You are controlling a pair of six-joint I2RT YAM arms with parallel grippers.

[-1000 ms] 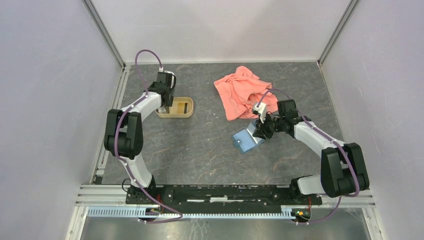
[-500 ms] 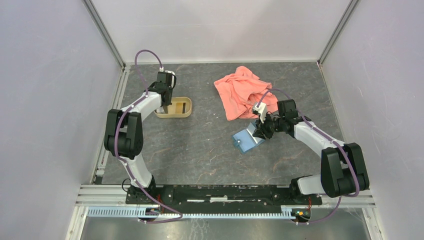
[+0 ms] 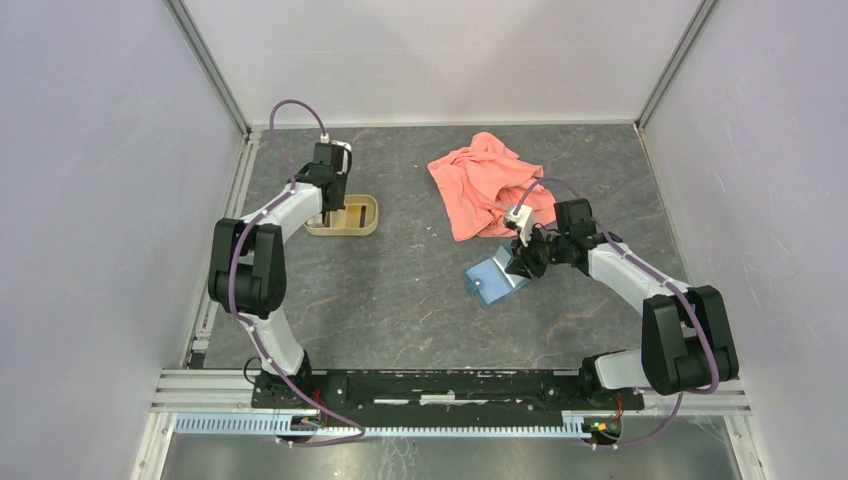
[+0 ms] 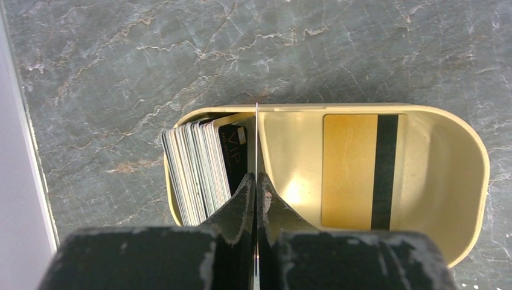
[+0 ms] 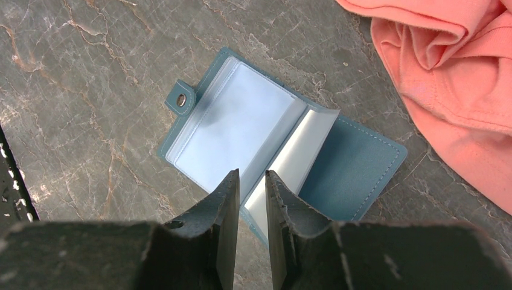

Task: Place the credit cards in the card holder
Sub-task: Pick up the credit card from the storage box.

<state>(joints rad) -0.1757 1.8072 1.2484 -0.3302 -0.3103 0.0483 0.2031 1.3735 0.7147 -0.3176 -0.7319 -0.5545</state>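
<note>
Several credit cards (image 4: 196,169) stand on edge at the left end of a tan tray (image 4: 471,157), and a gold one (image 4: 350,169) lies flat on its floor. My left gripper (image 4: 256,176) reaches into that tray (image 3: 368,212) and is shut on a single card (image 4: 256,139), which I see edge-on as a thin line between the jaws. The teal card holder (image 5: 362,163) lies open on the table, clear sleeves up and snap tab at the left. My right gripper (image 5: 250,175) hovers at the holder's near edge with its jaws slightly apart, one sleeve leaf showing in the gap.
A salmon-pink cloth (image 3: 480,185) lies crumpled behind the card holder (image 3: 488,283), close to my right gripper (image 3: 517,265). The tray sits near the table's left rail, beside my left gripper (image 3: 326,214). Grey walls enclose the table on three sides.
My left gripper's jaws have closed onto a card in the tray, and the tray has shifted slightly to the left. The right arm and the card holder have not moved.
</note>
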